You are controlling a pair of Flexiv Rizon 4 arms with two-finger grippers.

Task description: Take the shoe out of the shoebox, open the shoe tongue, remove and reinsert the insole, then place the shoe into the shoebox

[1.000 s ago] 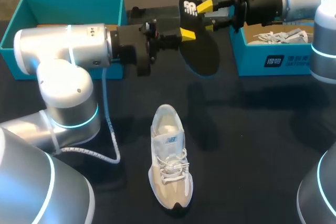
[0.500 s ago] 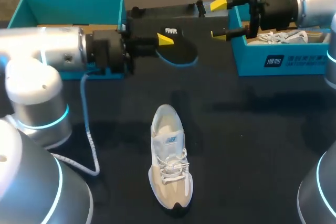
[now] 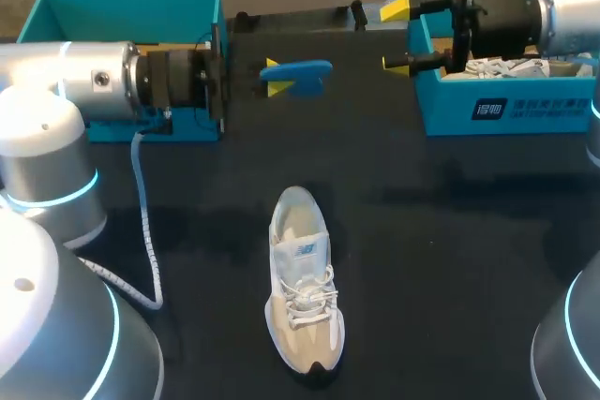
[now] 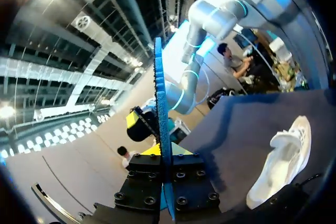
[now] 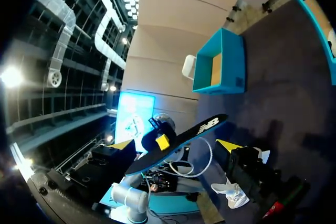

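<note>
The insole (image 3: 298,75) hangs edge-on above the table's back middle, blue underside showing, with my left gripper (image 3: 273,78) shut on one end. In the left wrist view the insole (image 4: 160,98) stands as a thin blue blade between my left gripper's (image 4: 164,156) fingers. My right gripper (image 3: 397,36) is open, to the right of the insole and apart from it, over the near corner of the right shoebox (image 3: 506,108). From the right wrist the black insole (image 5: 181,141) lies ahead of my open right gripper (image 5: 175,145). The beige shoe (image 3: 302,288) lies on the table at front middle.
A second teal shoebox (image 3: 122,8) stands at the back left, behind my left arm. The right shoebox holds another white shoe (image 3: 502,67). A white cable (image 3: 145,222) hangs from my left arm down to the dark tabletop.
My right gripper has opened, let go of the insole and drawn back to the right. My left gripper has pulled the insole leftward and turned it edge-on.
</note>
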